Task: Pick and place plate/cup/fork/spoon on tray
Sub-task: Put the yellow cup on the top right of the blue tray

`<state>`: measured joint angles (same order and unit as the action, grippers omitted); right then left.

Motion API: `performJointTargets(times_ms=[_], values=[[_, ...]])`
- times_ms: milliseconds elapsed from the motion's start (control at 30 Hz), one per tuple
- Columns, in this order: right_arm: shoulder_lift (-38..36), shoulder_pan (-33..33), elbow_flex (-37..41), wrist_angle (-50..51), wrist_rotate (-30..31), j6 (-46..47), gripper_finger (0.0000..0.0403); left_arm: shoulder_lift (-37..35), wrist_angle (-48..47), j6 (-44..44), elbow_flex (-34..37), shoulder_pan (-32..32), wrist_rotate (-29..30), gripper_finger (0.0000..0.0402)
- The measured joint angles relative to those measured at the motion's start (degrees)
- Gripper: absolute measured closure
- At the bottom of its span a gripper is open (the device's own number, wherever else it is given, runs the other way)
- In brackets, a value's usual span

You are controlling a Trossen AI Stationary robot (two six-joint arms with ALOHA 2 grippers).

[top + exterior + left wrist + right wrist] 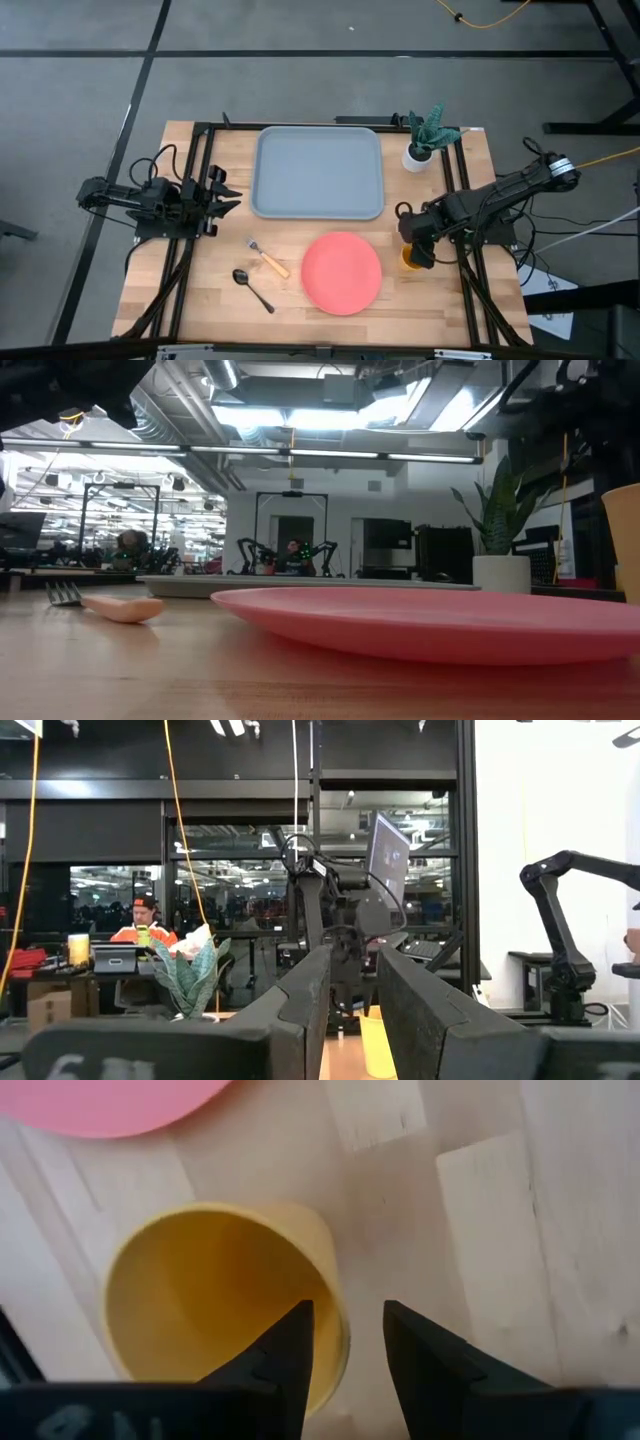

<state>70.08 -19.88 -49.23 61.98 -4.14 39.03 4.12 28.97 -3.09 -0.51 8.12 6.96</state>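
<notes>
Counts: one tray (319,172), one plate (341,272), one cup (215,1295), one fork (269,259), one spoon (253,288), one potted plant (423,140), all on the desk (200,300).
Right end effector (345,1342): down over the cup just right of the plate, fingers parted and astride the cup's wall, one finger inside the rim, one outside; not clenched.
Right arm: reaches in from the desk's right edge, bent toward the cup.
Left end effector (225,193): fingers spread, released, holding nothing, parked level at the desk's left edge beside the tray.
Tray: empty, at the desk's far middle.
Plate: near edge of the desk, in front of the tray, apart from it.
Fork, spoon: left of the plate, fork nearer the tray, neither touching the plate.
Open room: bare wood between tray and plate, and around the spoon.
</notes>
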Motion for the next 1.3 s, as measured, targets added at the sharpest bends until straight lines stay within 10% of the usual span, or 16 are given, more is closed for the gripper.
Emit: performJointTargets(times_ms=[533, 767, 1000, 1300], values=[[10.2, 0.0, 0.0, -0.7, -0.5, 4.0, 0.0279, 0.0, 0.0, 0.0, 0.0, 0.0, 0.0, 0.0321], [12.3, 0.0, 0.0, -3.0, -0.9, 5.7, 0.0385, 0.0, 0.0, 0.0, 0.0, 0.0, 0.0, 0.0321], [12.3, 0.2, -8.5, -0.2, -2.2, 3.7, 0.0398, 0.0, 0.1, 0.0, 0.0, 0.0, 0.0, 0.0321], [12.2, 1.8, -27.8, -7.6, 20.1, -14.8, 0.0401, 0.0, 0.2, -0.1, 0.0, 0.0, 0.0, 0.0321]])
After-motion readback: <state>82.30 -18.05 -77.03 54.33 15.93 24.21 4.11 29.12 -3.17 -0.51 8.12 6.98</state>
